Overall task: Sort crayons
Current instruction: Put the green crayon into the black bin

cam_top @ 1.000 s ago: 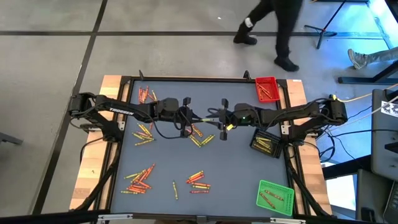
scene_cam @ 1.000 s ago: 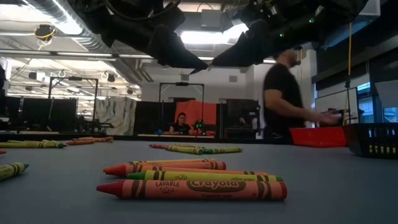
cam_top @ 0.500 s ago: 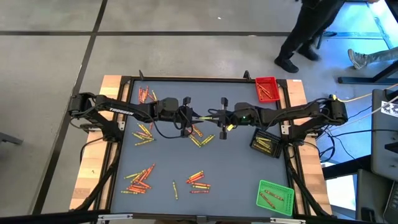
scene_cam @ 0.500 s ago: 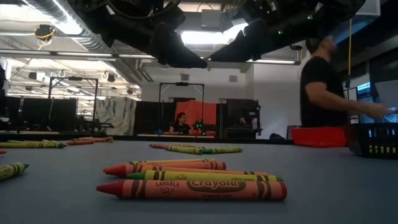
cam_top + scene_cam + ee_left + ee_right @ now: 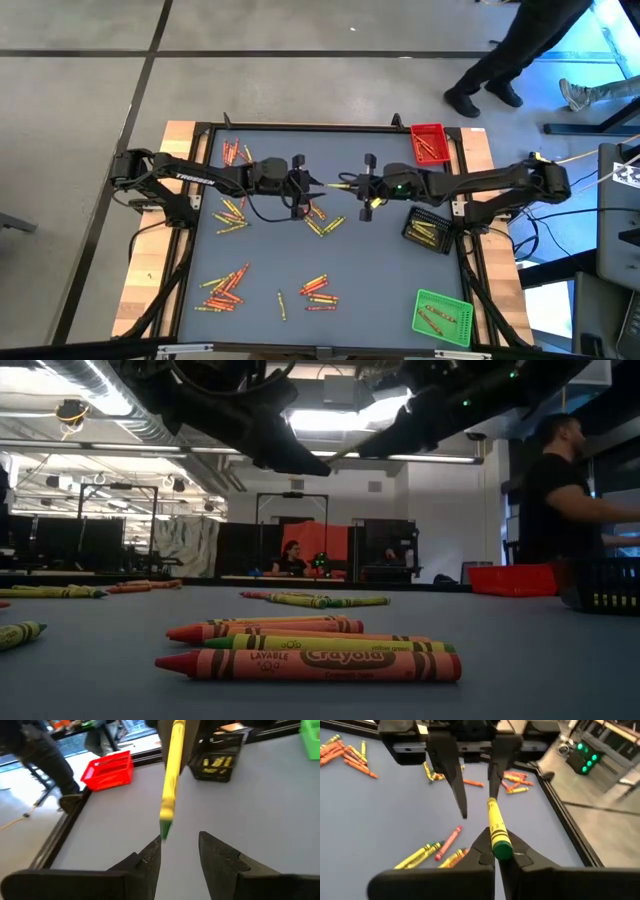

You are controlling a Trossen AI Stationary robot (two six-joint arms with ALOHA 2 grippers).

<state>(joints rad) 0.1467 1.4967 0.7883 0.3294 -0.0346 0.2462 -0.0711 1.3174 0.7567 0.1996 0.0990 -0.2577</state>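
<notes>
Spanning most of the high view, the dark table [image 5: 330,250] carries both arms, which meet nose to nose above its middle. Three trays line its right edge: a black tray [image 5: 424,230] with yellow sticks inside, a green tray [image 5: 442,316] at the near corner, and a red tray [image 5: 430,143] at the far corner, the last two with red sticks in them. Beyond the table a person [image 5: 520,50] walks across the floor.

Left gripper [image 5: 310,186] — raised off the surface, its two fingers [image 5: 150,857] stand apart, with nothing between them; the tip of the yellow crayon lies just at their opening.

Right gripper [image 5: 352,187] — also raised, its jaws are clamped on the near end of the yellow crayon [image 5: 496,827], which points straight at the left gripper's spread fingers. From the left wrist, the same crayon [image 5: 170,785] hangs in front of the right arm, with the black and red trays behind it.

Loose crayons [image 5: 225,285] lie in clusters on the table: a red-orange group at the far left corner, yellow ones beneath the left arm, a few under the grippers, and mixed groups along the near side. In the low view four of them [image 5: 310,650] lie side by side in the foreground.
</notes>
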